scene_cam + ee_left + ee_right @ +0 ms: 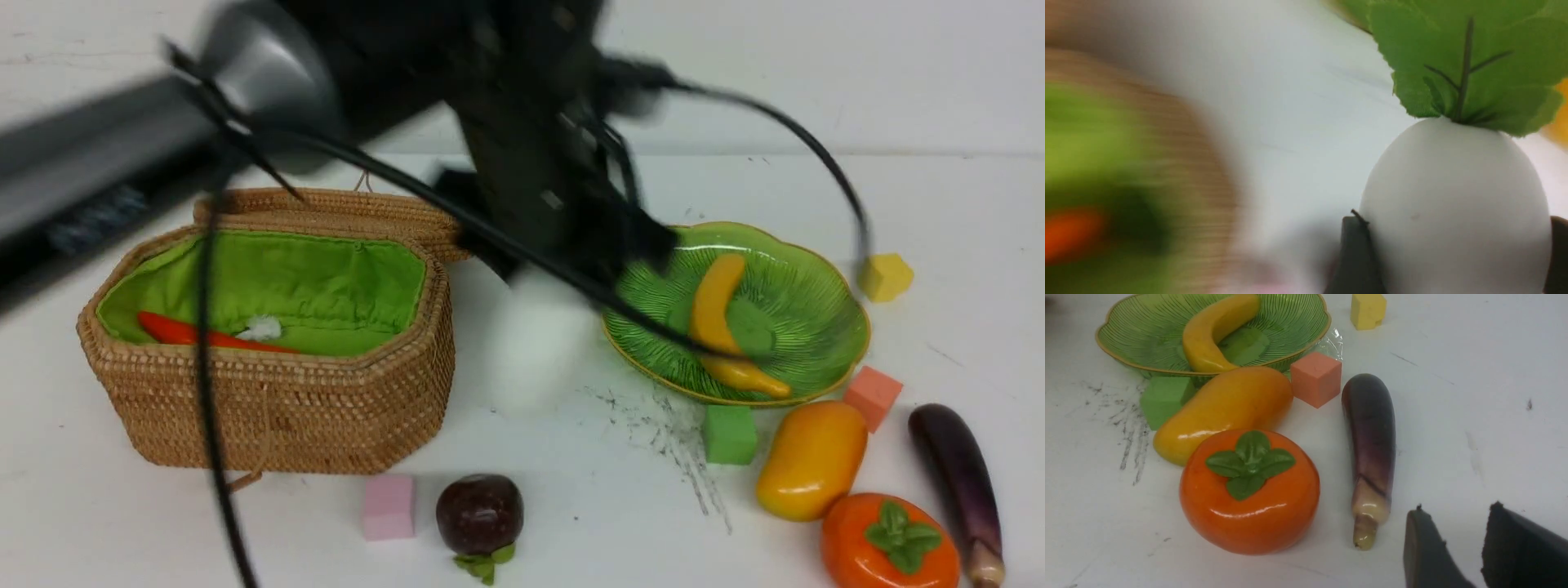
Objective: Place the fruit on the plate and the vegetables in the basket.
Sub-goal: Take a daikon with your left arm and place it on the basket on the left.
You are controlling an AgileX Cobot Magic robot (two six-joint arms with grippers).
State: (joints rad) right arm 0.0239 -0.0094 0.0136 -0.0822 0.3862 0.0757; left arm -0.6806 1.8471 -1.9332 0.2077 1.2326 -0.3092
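Pinches the white radish (1453, 175) low on its smooth, rounded body with the left claw (1457, 228), with the leafy top (1466, 53) jutting clear of the dark fingers. Carries it above the desk (122, 523), somewhere between the basket (269, 408) and the plate (857, 327), judging by the heavily blurred front view. Could squirt out of so narrow a hold on so slick a curve, more so at a speed that smears the whole arm. Would then likely roll toward the mangosteen (479, 513) or the pink cube (388, 506) near the front. Might also clip the woven rim or the lid if brought in too low, or drag the hanging cables (204, 367) across the wicker. Ought to come down beside the red pepper (188, 333) already lying on the green lining rather than on top of it, or may tip and bounce. Farther out, holds nothing in the right claw (1457, 510), with fingers a little apart over bare desk, just beside the eggplant (1370, 445). Risks nudging that, or the persimmon (1249, 494) and mango (1224, 408) crowded next to it, if lowered carelessly. Shows only the banana (714, 302) on the plate so far.
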